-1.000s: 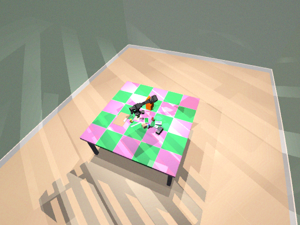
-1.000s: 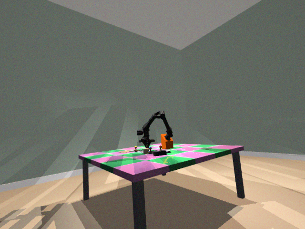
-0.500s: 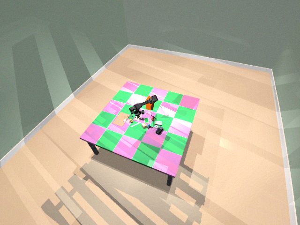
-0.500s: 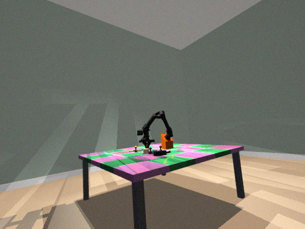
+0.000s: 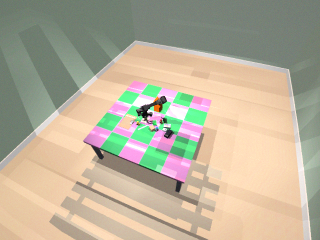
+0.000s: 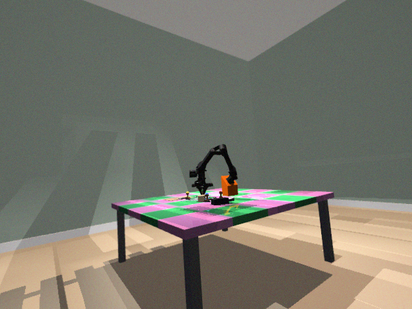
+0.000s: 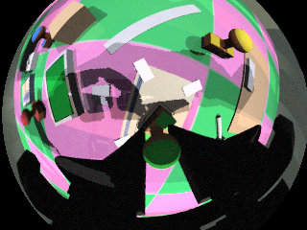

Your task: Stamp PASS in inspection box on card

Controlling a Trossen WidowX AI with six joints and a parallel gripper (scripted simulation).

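The claw (image 5: 146,120) (image 6: 202,193) (image 7: 156,130) is clamped on the green-knobbed stamp (image 7: 162,151), which is over the cream card (image 7: 178,83) on the checkered desk (image 5: 152,158) (image 6: 186,226), while the green ink pad (image 7: 59,91) lies near the card and the yellow-knobbed stamp (image 5: 138,123) (image 6: 187,194) (image 7: 239,40) sits beyond it.

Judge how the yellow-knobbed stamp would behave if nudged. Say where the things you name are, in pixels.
The yellow-knobbed stamp (image 5: 138,123) (image 6: 187,194) (image 7: 238,41) would probably tip fairly easily, since its round knob sits high over a small block. Its angular base should resist rolling while upright. It looks rigid, with a solid-looking block and knob.
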